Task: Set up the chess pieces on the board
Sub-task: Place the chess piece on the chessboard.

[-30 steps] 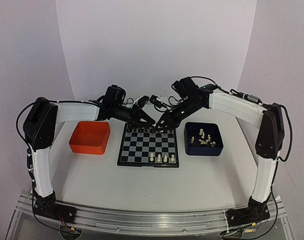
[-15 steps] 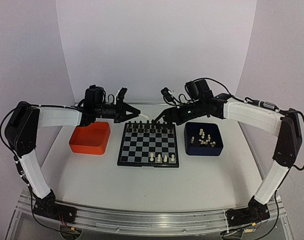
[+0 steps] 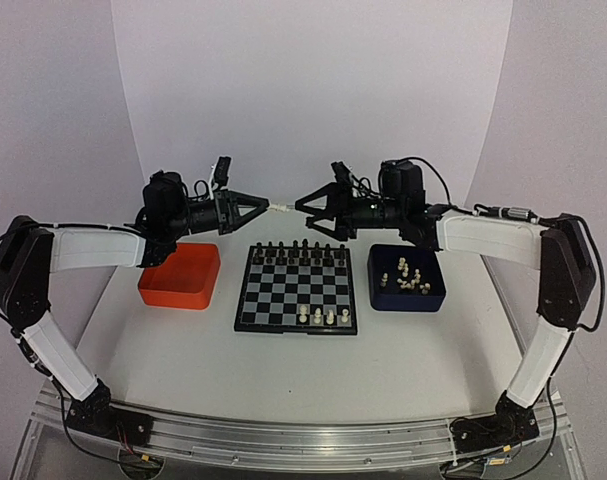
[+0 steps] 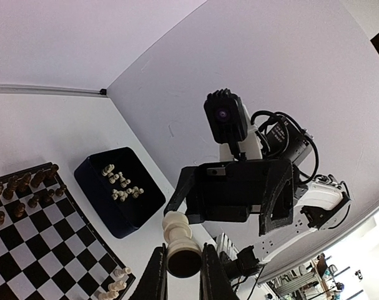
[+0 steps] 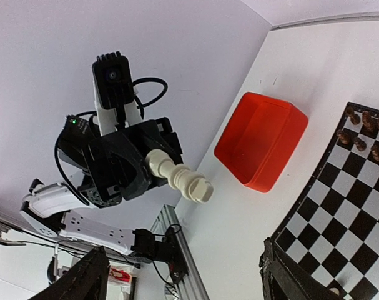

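White piece (image 4: 177,230) is off the board (image 3: 296,295), in the air above its far edge, clamped in the left gripper (image 3: 265,208). The jaws are closed on one end of it. The piece lies sideways, with its free end sticking out toward the right gripper (image 3: 308,207).

The right gripper is spread wide with nothing in it. It faces the piece head-on and very near, and I see no contact.

I read this as a mid-air hand-over. A piece held sideways can't be stood on a square, so the other arm probably takes the exposed end for a better grip angle. Holding it high also keeps both sets of fingers clear of what's already standing.

On the board, the black pieces (image 3: 298,255) are lined up along the far rows. A few white ones (image 3: 317,316) stand on the near row, toward the right. Most white squares are unfilled, but by my estimate we're past halfway in the job.

The remaining stock (image 3: 410,277) lies loose in the blue tray (image 3: 378,292), just right of the board. The orange tray (image 3: 180,285) sits on the left.

Next, the right gripper should close on the free end before the left lets go. The piece is tall and there's a good length to grab. A slip would drop it into the black row.
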`<state>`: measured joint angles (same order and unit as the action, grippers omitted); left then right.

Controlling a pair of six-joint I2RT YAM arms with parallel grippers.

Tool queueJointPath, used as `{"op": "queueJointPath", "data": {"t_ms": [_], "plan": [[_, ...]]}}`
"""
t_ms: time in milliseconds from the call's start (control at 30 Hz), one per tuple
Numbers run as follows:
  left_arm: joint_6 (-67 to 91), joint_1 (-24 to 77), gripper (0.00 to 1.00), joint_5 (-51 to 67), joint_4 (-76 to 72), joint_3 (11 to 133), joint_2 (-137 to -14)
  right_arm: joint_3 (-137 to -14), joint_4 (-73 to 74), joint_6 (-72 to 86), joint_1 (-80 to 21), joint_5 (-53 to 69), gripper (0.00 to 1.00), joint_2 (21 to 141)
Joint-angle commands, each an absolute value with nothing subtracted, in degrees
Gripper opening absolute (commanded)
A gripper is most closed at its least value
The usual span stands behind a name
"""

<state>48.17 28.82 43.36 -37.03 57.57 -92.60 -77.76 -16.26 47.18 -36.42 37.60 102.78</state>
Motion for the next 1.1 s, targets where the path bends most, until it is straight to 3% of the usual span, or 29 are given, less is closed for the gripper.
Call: {"op": "queueJointPath", "data": {"t_ms": [0,433,900,1067], "plan": [[49.7,29.2,0.0,42.8,-43.2,57.2,-90.6,-82.7,-26.1,57.6,-36.8,41.5,0.77,107.1],[49.6,29.7,0.0,43.2,-43.7,57.2,-91.5,-88.7,-36.1,69.2,-37.4,44.0,0.55,114.6],[49.6,29.8,0.0,41.8,-43.4,57.9,-93.5,-89.3,-36.9,70.5,-37.9,45.8,0.33,114.3],[49.6,29.8,0.0,41.9,-43.2,57.9,-93.7,-88.7,-37.0,69.7,-37.9,45.5,0.15,113.6]]}}
